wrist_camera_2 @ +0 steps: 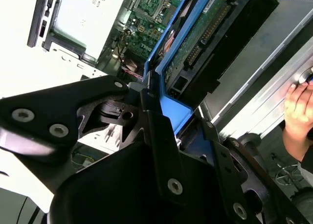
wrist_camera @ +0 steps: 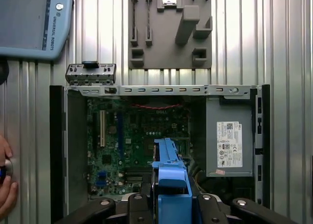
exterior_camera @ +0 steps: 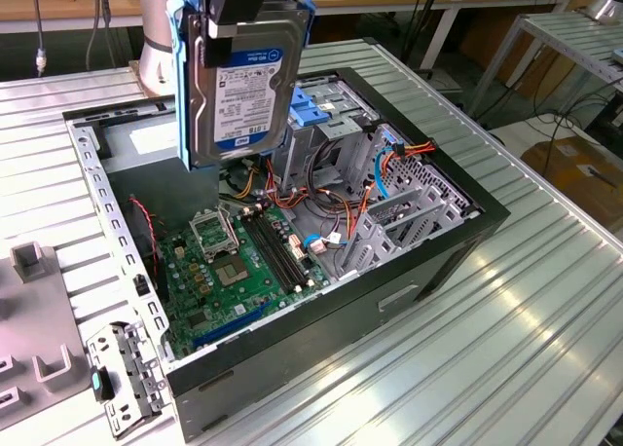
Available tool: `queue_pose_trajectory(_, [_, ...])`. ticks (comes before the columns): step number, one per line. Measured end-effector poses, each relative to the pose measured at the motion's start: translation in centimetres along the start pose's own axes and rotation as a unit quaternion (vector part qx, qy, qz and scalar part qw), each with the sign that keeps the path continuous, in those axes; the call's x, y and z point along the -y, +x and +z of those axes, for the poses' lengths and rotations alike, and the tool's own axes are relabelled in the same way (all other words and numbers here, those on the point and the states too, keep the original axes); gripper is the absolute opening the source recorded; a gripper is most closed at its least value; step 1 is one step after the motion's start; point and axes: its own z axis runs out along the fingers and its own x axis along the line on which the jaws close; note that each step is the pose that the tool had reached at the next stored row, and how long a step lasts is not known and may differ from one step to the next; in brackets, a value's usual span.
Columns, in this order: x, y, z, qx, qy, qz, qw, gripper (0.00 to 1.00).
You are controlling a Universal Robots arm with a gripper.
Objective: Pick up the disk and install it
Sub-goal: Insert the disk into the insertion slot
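Holding the disk [exterior_camera: 243, 86] aloft over the open computer case [exterior_camera: 438, 261].
Clamped upright by its blue frame in the gripper [exterior_camera: 239, 6], at twelve o'clock from the motherboard [exterior_camera: 243, 271] in the exterior view.

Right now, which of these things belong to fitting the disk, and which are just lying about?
In the job:
the disk, hanging upright
the fingers clamped on its blue frame
the open computer case beneath it

Lying about:
the grey fixture plate
the loose metal bracket
the control tablet
a person's hand
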Motion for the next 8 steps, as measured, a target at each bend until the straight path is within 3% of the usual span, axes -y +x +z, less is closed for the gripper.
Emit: queue_pose_trajectory(8, [0.07,1.14,0.03,0.0001,0.0,0.0,1.0,0.37])
